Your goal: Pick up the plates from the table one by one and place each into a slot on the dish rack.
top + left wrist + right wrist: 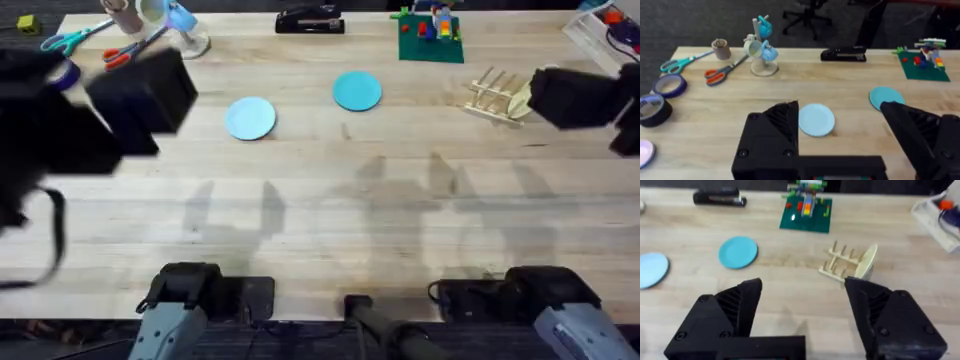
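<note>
Left wrist view: the left gripper (840, 135) hangs with jaws spread wide, empty, above the light blue plate (816, 120). The right gripper (802, 317) is likewise spread and empty, near the dish rack (842, 262), which seems to hold a cream plate (867, 260). Both the light blue and the teal plate (357, 90) lie flat on the table (330, 200).

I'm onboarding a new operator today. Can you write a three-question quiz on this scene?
1. Multiple choice: which plate lies nearer the dish rack? A teal plate, B light blue plate.
2. True or false: the left gripper grips a plate.
3. Fill in: a cream plate already stands in the ____.

Key: 1 A. 2 False; its open fingers hold nothing. 3 Dish rack.
</note>
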Motion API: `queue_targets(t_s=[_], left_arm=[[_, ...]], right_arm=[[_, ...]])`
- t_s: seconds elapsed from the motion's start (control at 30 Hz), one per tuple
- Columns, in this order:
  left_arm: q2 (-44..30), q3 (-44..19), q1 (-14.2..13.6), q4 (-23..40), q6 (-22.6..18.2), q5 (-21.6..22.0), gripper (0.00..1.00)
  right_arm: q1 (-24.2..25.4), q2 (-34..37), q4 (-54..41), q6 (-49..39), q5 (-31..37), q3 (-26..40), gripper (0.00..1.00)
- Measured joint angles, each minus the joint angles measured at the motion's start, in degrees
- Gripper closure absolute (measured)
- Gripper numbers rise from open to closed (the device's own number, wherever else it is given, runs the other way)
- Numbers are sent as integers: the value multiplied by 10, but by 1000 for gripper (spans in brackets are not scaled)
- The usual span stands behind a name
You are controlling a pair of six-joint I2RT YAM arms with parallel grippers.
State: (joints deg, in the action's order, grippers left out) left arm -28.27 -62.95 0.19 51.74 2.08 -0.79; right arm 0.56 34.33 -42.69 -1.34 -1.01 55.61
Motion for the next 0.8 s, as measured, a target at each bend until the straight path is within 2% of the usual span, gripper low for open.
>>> queue_targets(t_s=[0.3, 0.5, 0.63, 0.8], left_arm=[[-229, -206, 0, 147, 2, -26, 8], [-363, -314, 0, 230, 3, -33, 8], [-424, -353, 0, 251, 3, -40, 8], [-459, -356, 0, 253, 4, -41, 8]], right_arm=[[0, 187, -143, 0, -3, 167, 10], [0, 275, -181, 0, -3, 235, 9], [0, 302, -165, 0, -3, 241, 8], [0, 305, -147, 0, -3, 241, 8]])
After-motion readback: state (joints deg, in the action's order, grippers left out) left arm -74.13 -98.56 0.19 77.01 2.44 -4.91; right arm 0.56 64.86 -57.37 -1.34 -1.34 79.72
